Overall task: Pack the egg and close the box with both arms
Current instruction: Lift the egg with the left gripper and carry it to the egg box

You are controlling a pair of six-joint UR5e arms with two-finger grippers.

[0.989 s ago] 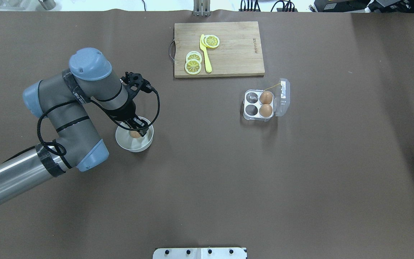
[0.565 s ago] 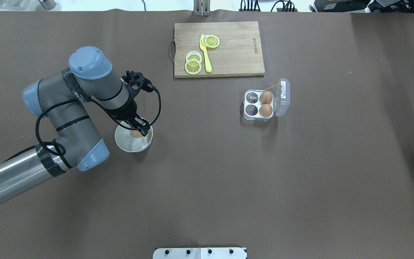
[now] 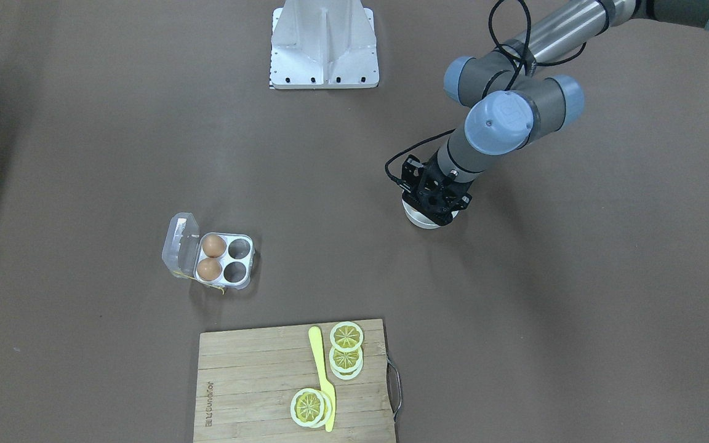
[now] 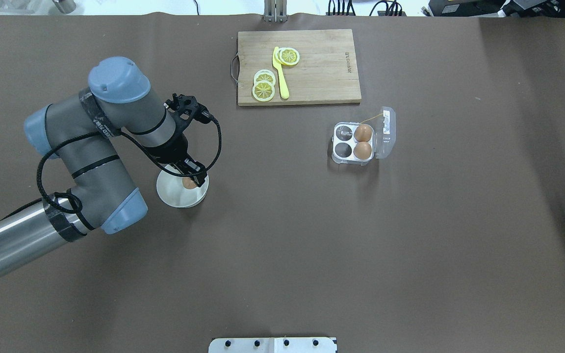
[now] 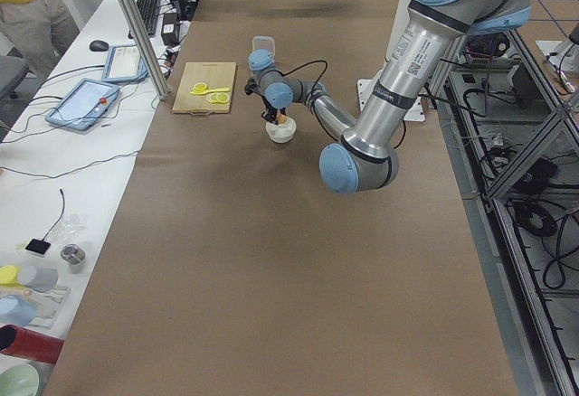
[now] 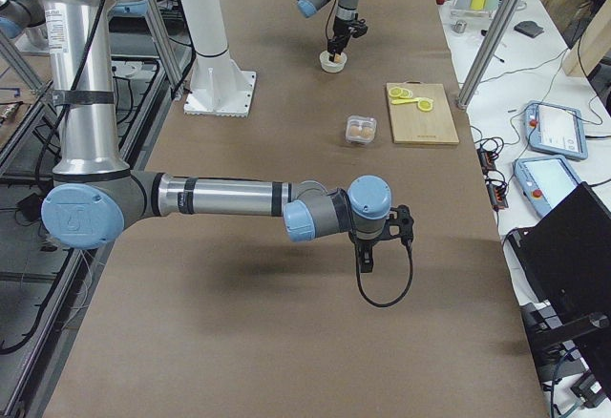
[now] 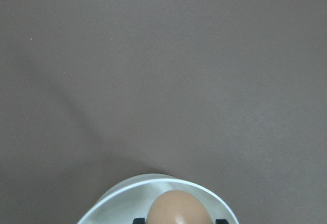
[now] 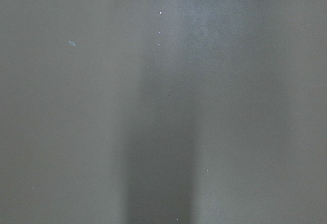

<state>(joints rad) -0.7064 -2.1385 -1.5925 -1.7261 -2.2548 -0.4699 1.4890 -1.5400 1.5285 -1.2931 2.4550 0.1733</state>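
Note:
The egg (image 4: 189, 184) is light orange-brown and sits between the fingers of my left gripper (image 4: 191, 179), just over the white bowl (image 4: 177, 196). That gripper is shut on it. The left wrist view shows the egg (image 7: 177, 209) above the bowl's rim (image 7: 122, 189). The box (image 4: 340, 156) lies right of centre with its clear lid (image 4: 387, 137) open. Two brown eggs (image 4: 363, 142) fill its right cups and the left cups are empty. My right gripper (image 6: 368, 261) shows only in the exterior right view, over bare table; I cannot tell whether it is open.
A wooden cutting board (image 4: 321, 73) with lemon slices (image 4: 264, 86) and a yellow knife (image 4: 281, 73) lies at the far edge, beyond the box. The white mounting stand (image 4: 272, 344) is at the near edge. Brown table lies between bowl and box.
The left arm's elbow and wrist have risen and shifted slightly. The egg has edged a little to the right in the gripper, over the bowl. The box has not moved.

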